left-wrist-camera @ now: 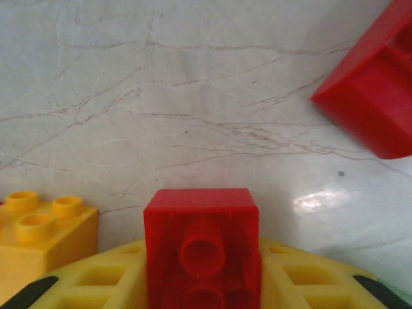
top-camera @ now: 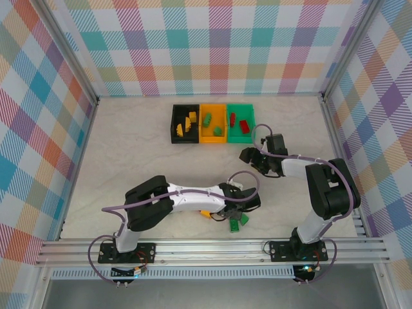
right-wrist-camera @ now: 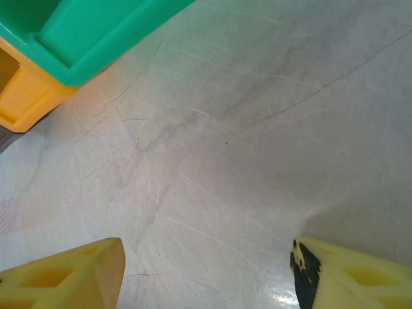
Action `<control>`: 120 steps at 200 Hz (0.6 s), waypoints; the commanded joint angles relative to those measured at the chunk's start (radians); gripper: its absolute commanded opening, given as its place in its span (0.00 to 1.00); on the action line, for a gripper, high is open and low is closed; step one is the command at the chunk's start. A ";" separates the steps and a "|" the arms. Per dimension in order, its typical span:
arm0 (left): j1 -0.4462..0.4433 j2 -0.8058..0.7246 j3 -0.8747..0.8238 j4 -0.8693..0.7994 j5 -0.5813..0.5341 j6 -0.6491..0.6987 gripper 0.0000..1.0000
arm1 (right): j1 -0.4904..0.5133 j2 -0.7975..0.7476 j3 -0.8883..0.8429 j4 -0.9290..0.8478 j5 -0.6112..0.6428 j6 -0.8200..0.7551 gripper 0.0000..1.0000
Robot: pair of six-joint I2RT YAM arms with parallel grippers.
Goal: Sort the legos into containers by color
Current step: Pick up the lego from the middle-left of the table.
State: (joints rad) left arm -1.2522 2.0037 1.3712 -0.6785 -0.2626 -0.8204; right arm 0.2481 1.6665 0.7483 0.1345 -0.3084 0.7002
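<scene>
Sitting with its hollow underside toward the left wrist camera, a small red plastic studded brick (left-wrist-camera: 203, 251) is caught between the yellow plastic fingers (left-wrist-camera: 96, 283) of the left gripper (top-camera: 239, 206), which press on both its flanks just above the pale marble-patterned tabletop (left-wrist-camera: 193, 96), near the front edge and between the two arm bases. The hold looks centred, so the sound course appears to be a straight lift before any swing. A yellow four-stud brick (left-wrist-camera: 45, 228) lies just beside on one side, a second red brick (left-wrist-camera: 373, 96) lies a little farther off on the other, and loose green bricks (top-camera: 235, 223) sit close under the arm in the overhead view, all easily nudged by a sideways start. At the far side stand three rectangular plastic bins in a row: the black plastic bin (top-camera: 172, 123) holding yellow pieces, the orange-yellow plastic bin (top-camera: 212, 140) holding green ones, and the green plastic bin (top-camera: 253, 122) holding red ones. By that pattern the green bin is the likely destination. The right gripper (top-camera: 248, 155) hovers just off that bin's near corner, fingers apart and empty, so the carry probably needs a line clear of it, followed by a low release inside the walls to keep the brick from bouncing out.
</scene>
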 commanded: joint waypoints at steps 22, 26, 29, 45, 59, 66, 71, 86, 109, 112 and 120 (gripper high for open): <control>0.010 0.004 0.011 -0.012 0.003 0.016 0.33 | 0.005 -0.014 0.017 0.010 -0.011 0.007 0.69; 0.010 0.001 0.011 -0.012 -0.001 0.017 0.32 | 0.005 -0.014 0.017 0.009 -0.011 0.006 0.69; 0.010 -0.002 0.012 -0.012 -0.004 0.017 0.32 | 0.005 -0.014 0.016 0.009 -0.011 0.006 0.69; 0.014 -0.023 0.012 -0.004 -0.016 0.020 0.28 | 0.005 -0.014 0.016 0.009 -0.010 0.007 0.69; 0.022 -0.044 0.011 0.014 -0.012 0.028 0.26 | 0.005 -0.016 0.014 0.010 -0.008 0.005 0.69; 0.030 -0.058 0.008 0.027 -0.006 0.034 0.25 | 0.005 -0.019 0.014 0.008 -0.006 0.005 0.69; 0.035 -0.066 0.007 0.037 -0.003 0.038 0.25 | 0.005 -0.020 0.013 0.009 -0.004 0.005 0.69; 0.057 -0.094 0.008 0.063 0.005 0.053 0.23 | 0.005 -0.031 0.007 0.008 0.006 0.005 0.69; 0.108 -0.131 0.012 0.104 0.033 0.084 0.22 | 0.005 -0.064 -0.013 0.014 0.037 0.005 0.69; 0.116 -0.136 0.012 0.109 0.037 0.089 0.22 | 0.005 -0.072 -0.018 0.014 0.045 0.005 0.69; 0.137 -0.148 0.017 0.120 0.045 0.101 0.22 | 0.005 -0.094 -0.031 0.019 0.063 0.007 0.69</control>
State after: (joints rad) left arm -1.1740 1.9347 1.3735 -0.6132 -0.2440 -0.7685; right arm 0.2489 1.6447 0.7467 0.1341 -0.2897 0.6998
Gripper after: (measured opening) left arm 0.324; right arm 0.691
